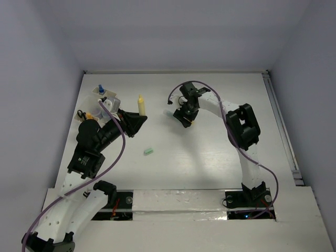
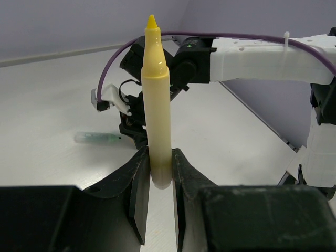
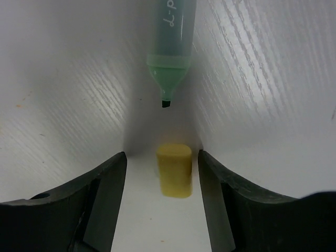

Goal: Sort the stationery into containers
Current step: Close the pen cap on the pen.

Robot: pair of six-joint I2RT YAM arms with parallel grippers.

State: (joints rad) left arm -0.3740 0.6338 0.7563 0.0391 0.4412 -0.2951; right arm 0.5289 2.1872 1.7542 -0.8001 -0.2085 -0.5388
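Left gripper [image 2: 160,178]: clenched on the yellow marker [image 2: 157,105], with both fingers pressed on the lower end of the barrel. The marker's pointed yellow tip points straight away from the gripper. In the top view the marker [image 1: 140,104] is left of centre, just right of the bin [image 1: 110,98], with its tip toward the far side. It is clear of the surface.

Right gripper [image 3: 161,169]: released, with its fingers spread. It is low over the surface at far centre and straddles the yellow marker cap. The cap lies flat on the surface between the fingers, with a gap on each side and no contact visible.

Green marker [image 3: 170,47]: lies on the surface just beyond the yellow cap. It is uncapped, with its dark chisel tip pointing at the cap but stopping short of it. The left wrist view shows the same marker [image 2: 97,137] flat on the surface beside the right gripper.

Green marker cap: lies alone on the surface between the two arms, nearer than both grippers and well apart from the bin.

The bin is off-white and sits at far left. A blue-capped pen [image 1: 100,88] stands at its far end; which compartment it is in cannot be told. The black scissors [image 1: 82,113] lie in the near-left part of the bin, partly hidden by the left arm.
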